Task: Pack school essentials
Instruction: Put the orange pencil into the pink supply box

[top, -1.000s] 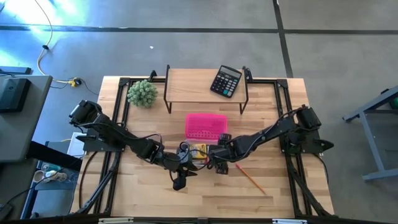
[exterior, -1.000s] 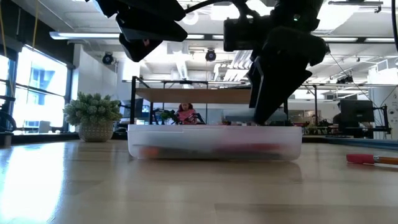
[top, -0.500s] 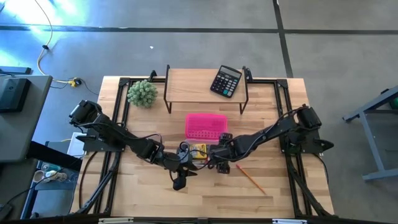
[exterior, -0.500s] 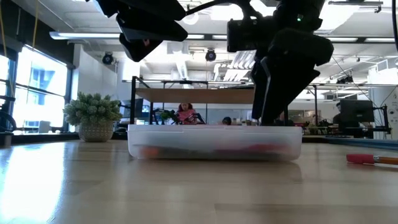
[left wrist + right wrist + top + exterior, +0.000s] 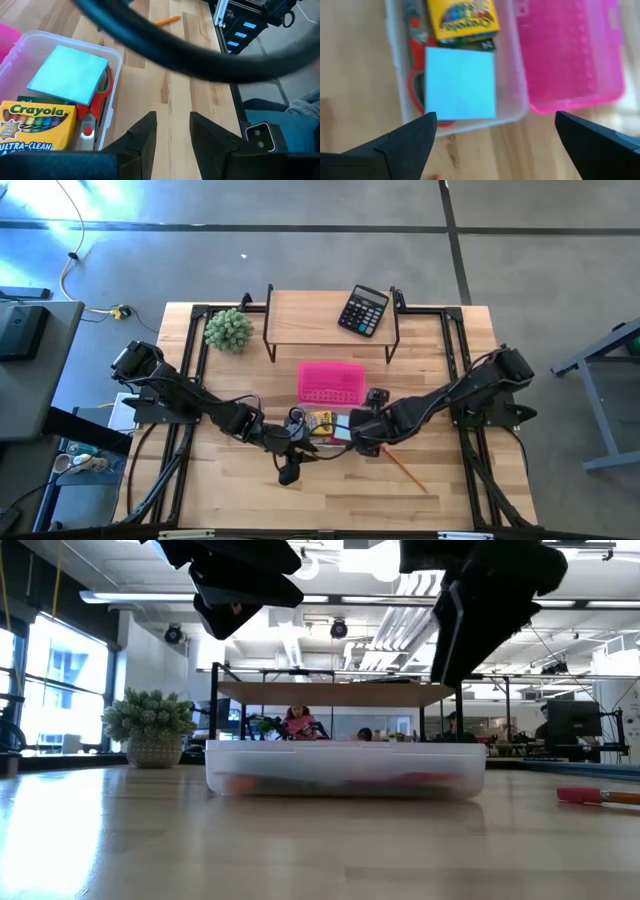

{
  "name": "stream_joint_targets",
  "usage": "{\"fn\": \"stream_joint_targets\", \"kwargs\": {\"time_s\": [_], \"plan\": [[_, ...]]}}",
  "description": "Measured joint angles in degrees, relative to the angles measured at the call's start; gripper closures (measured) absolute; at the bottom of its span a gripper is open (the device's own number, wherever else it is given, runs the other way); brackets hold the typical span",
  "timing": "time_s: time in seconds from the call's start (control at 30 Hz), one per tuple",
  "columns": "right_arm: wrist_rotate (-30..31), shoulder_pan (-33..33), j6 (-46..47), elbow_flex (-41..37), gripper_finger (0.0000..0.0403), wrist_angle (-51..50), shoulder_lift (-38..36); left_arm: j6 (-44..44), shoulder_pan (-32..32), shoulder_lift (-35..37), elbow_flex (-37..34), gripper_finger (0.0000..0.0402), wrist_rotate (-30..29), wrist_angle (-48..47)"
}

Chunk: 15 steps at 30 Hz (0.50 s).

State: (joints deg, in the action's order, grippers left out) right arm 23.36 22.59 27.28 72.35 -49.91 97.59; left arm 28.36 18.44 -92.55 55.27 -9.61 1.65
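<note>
Notepad (image 5: pixel 460 83), crayon box (image 5: pixel 464 20) and scissors (image 5: pixel 98 100) lie in the clear bin (image 5: pixel 114 95) mid-bench, pink lid (image 5: pixel 331 382) alongside. Pencil (image 5: pixel 402 465) lies toward the front right. Right gripper (image 5: pixel 495 145) spread wide above bin; left gripper (image 5: pixel 172 135) narrowly parted, empty. Calculator (image 5: pixel 362 311) on rear shelf.

Translucent bin (image 5: pixel 345 769) beneath 2 arms

A plain light-blue notepad (image 5: pixel 460 83) lies over red-handled scissors (image 5: pixel 415 90) in a clear, frosted box (image 5: pixel 395 60). The crayon box (image 5: pixel 35 125) is yellow with green trim and rainbow crayons printed on it. The lid (image 5: pixel 570 50) is hot pink, the pencil (image 5: pixel 403 465) orange, the table (image 5: pixel 460 500) pale wood.
</note>
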Motion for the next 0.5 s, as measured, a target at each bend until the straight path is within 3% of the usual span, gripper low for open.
{"fn": "stream_joint_targets", "kwargs": {"time_s": [0.5], "plan": [[1.0, 7.0, 12.9, -0.1, 0.0006, -9.5, -0.4, 0.0, 0.0, 0.0, 0.0, 0.0296, 0.0, 0.0]]}}
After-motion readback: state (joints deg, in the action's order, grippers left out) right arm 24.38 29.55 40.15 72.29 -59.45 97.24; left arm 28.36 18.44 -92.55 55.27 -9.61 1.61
